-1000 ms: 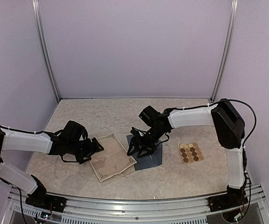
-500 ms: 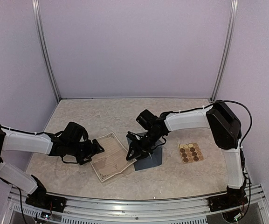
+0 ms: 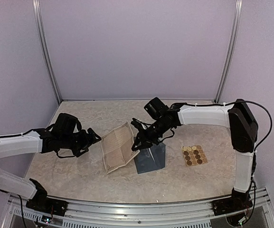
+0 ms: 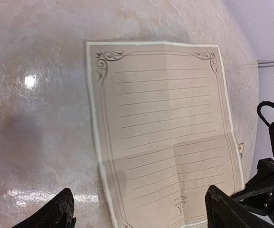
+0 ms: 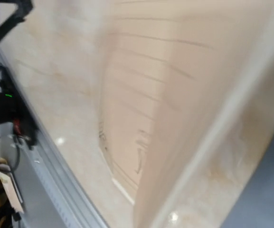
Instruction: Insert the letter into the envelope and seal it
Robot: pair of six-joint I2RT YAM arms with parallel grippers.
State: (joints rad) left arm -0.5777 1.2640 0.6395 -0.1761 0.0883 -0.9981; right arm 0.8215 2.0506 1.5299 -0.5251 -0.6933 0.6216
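Overhead, the right fingers [image 3: 137,142] pinch the letter [image 3: 118,151], tilting one edge up beside the blue envelope [image 3: 152,159]; the left fingers [image 3: 94,137] hang wide open, empty.

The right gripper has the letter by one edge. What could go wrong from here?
1. The right gripper pinches the letter at one edge only; the tilted sheet may slip or crease.
2. The envelope lies unheld, the left gripper open and away from it; inserting may just push it along.
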